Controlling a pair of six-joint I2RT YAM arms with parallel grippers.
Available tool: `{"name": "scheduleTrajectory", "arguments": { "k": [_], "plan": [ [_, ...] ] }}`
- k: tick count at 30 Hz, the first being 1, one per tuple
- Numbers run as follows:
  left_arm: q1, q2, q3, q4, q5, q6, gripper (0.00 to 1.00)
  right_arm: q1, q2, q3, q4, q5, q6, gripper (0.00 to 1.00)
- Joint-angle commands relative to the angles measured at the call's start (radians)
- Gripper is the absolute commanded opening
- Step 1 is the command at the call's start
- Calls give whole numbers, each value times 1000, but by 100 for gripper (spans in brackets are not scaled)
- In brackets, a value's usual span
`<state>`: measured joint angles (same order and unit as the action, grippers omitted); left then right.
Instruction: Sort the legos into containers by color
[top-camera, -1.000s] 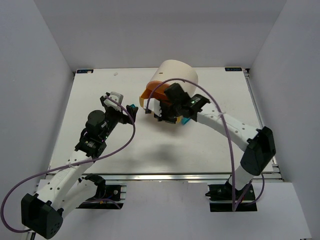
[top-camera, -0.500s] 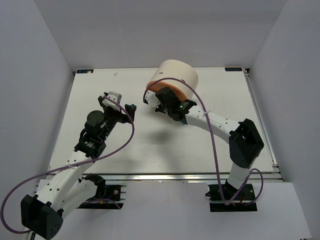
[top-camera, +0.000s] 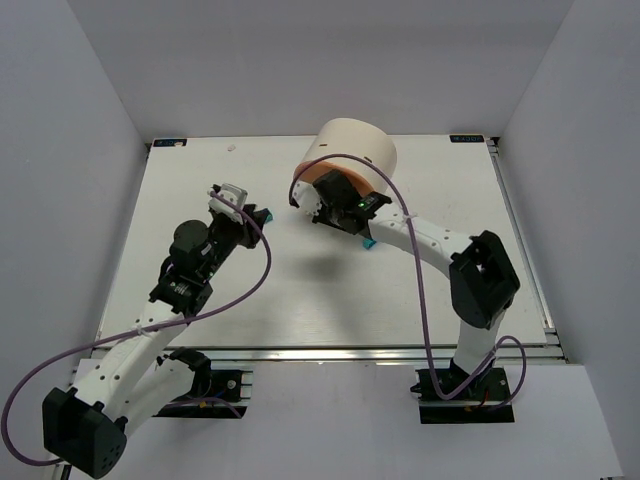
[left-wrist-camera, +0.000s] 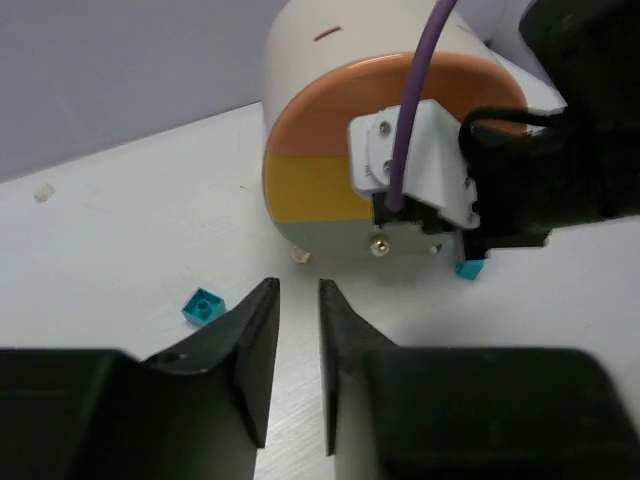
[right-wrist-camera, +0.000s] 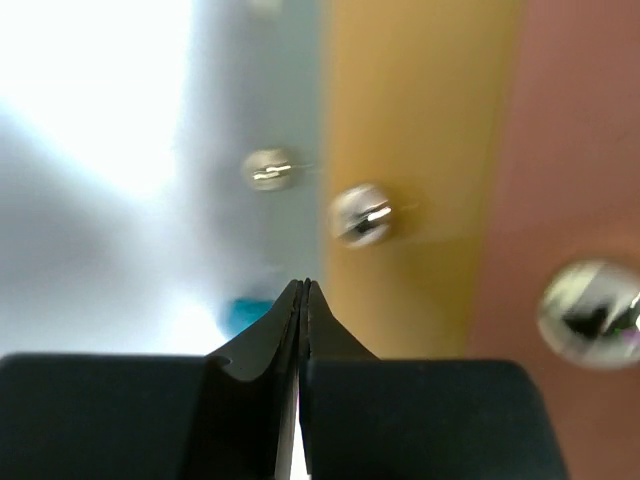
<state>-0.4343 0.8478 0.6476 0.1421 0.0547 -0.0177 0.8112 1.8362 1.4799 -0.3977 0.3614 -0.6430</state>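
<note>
The cream drum lies with its drawer fronts facing the arms, banded orange, yellow and pale grey. A teal lego lies on the table just beyond my left gripper, which is open by a narrow gap with nothing between its fingers. A second teal lego sits under the drum's front, beside the right arm. My right gripper is shut and empty, its tips right at the drawer fronts near the knob on the yellow band. No green legos show.
White table walled in on three sides. The right arm stretches across the middle toward the drum, and purple cables loop over both arms. A small pale scrap lies at the far left.
The yellow drawer, pulled out a second ago, now sits flush in the drum. The right gripper has moved in against the drawer fronts. The left gripper's jaws have narrowed.
</note>
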Motion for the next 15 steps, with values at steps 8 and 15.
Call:
{"name": "scheduleTrajectory", "arguments": {
  "k": [8,15],
  "plan": [
    [2,100,-8,119,391,-88,44,-145,-636,-377,97,-460,258,79],
    [2,453,69,234,579,-292,75,-432,-879,-658,287,-622,521,0]
  ]
}}
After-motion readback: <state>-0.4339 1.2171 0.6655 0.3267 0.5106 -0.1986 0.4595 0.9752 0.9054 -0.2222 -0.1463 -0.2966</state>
